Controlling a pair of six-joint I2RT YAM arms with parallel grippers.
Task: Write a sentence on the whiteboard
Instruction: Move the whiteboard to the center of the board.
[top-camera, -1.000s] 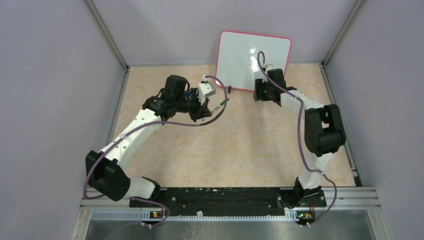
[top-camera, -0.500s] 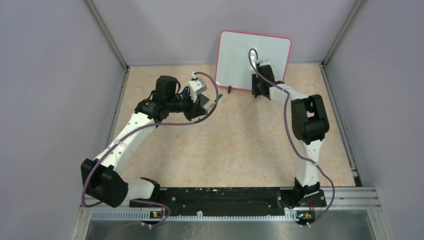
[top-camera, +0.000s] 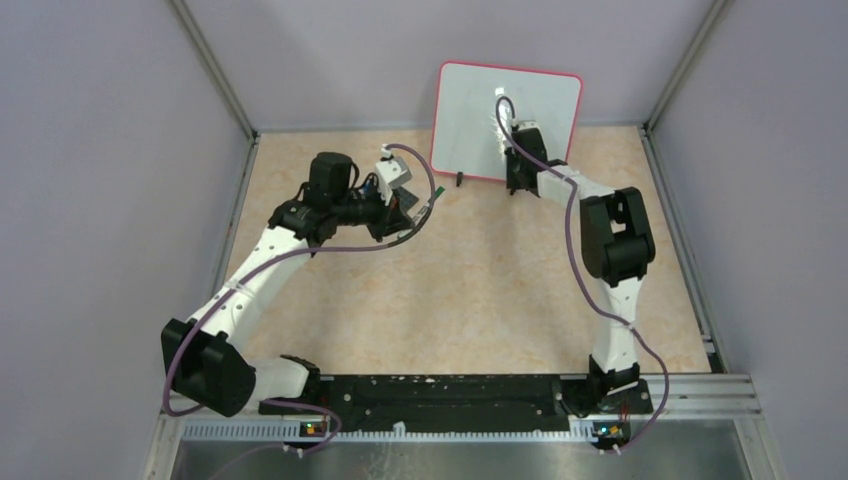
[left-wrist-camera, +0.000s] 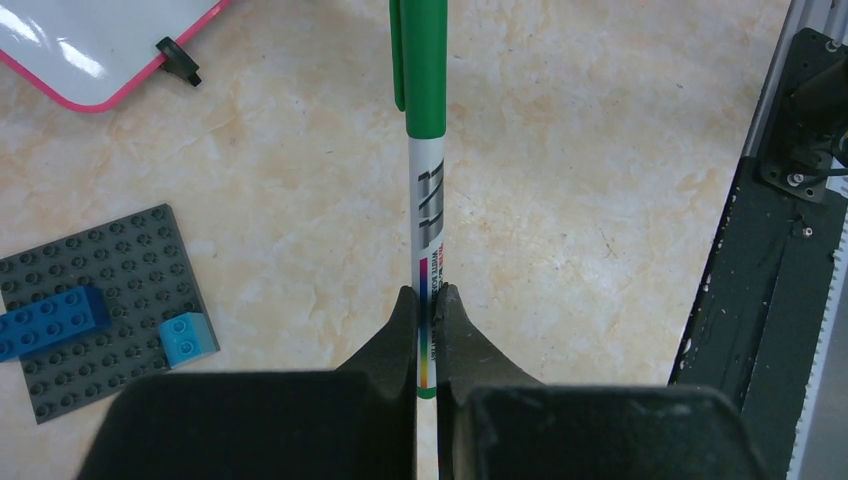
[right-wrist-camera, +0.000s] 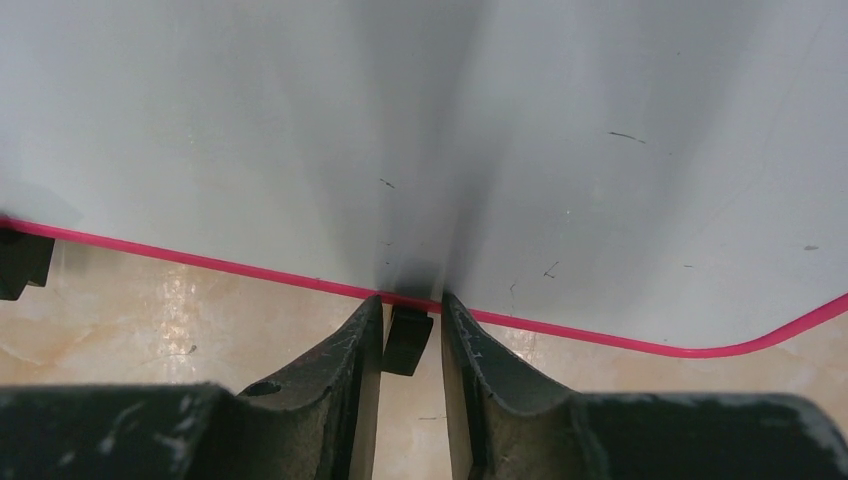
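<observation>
The whiteboard (top-camera: 470, 110), white with a red-pink rim, stands tilted against the back wall. Its corner shows in the left wrist view (left-wrist-camera: 90, 45), and it fills the right wrist view (right-wrist-camera: 420, 130). My left gripper (top-camera: 410, 218) is shut on a green-capped white marker (left-wrist-camera: 426, 150), which points away from the fingers, above the tabletop and left of the board. My right gripper (right-wrist-camera: 411, 300) is at the board's lower rim. Its jaws stand slightly apart on either side of a small black foot (right-wrist-camera: 407, 342), with a gap on the right side.
A dark-grey plate (left-wrist-camera: 120, 250) with blue blocks (left-wrist-camera: 55, 320) lies on the beige tabletop under the left arm. Another black foot (top-camera: 459, 180) sticks out at the board's lower left. Grey walls enclose the table. The black base rail (left-wrist-camera: 770, 280) runs along the near edge.
My right arm has swung left and in toward the board's lower rim. My left arm has drawn back slightly to the left with the marker. Little has changed in the last half second.
</observation>
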